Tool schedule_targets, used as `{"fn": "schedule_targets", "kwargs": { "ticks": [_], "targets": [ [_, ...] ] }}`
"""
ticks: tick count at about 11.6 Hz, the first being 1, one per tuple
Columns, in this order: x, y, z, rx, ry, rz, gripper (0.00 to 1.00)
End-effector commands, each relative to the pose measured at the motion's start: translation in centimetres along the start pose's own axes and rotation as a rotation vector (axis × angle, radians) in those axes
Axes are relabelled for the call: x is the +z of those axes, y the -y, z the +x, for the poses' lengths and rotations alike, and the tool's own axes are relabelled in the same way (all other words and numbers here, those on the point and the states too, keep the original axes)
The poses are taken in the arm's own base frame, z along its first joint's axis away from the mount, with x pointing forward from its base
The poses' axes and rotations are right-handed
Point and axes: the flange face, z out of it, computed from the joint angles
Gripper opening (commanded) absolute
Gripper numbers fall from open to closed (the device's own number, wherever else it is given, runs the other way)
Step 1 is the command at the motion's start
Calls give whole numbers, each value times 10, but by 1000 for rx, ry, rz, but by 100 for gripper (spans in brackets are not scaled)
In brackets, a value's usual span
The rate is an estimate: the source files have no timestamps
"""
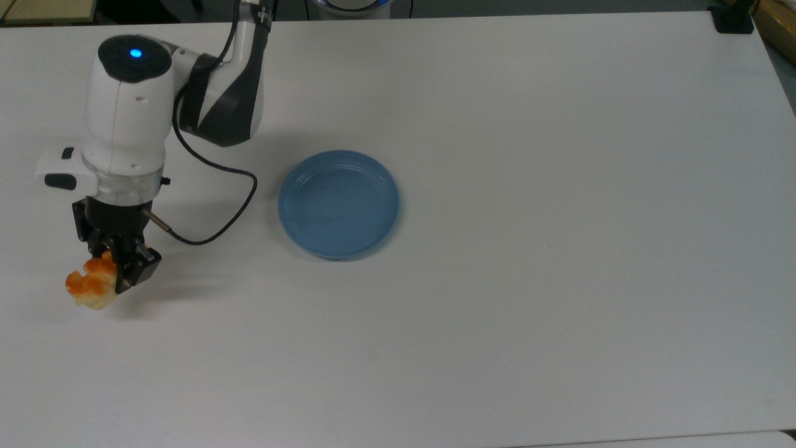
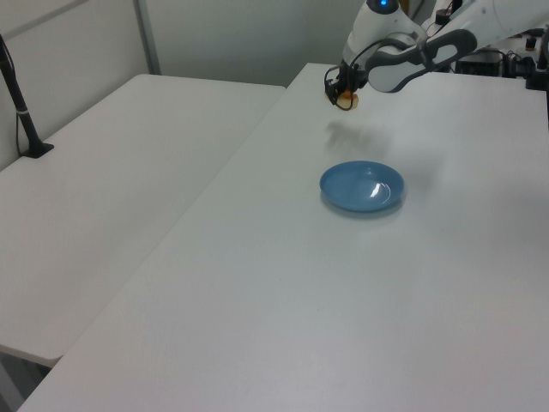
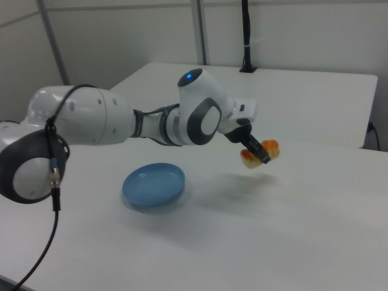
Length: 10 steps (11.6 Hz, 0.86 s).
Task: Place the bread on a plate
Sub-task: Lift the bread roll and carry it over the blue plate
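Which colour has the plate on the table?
Light blue; the plate shows best in the top view.

Looks like a lab or office room: plain white tables (image 2: 129,154) pushed side by side, grey partition walls (image 3: 121,36) at the far side, a robot arm (image 3: 121,124) mounted on one.

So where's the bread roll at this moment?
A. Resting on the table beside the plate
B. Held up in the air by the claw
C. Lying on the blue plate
B: the claw grips the bread clear above the table, away from the empty plate.
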Motion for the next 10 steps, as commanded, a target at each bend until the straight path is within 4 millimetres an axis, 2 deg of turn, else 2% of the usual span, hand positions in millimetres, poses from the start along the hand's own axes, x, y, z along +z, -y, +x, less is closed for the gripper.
{"fn": "schedule_targets", "kwargs": {
  "ticks": [1,3,5,8,10],
  "targets": [
    [-50,9,-26,-39,57,10,49],
    [-83,32,-48,-71,108,39,49],
    [-106,62,-73,-121,187,38,49],
    [-111,107,-121,-171,259,49,49],
    [-123,122,-145,-182,281,64,49]
  ]
}}
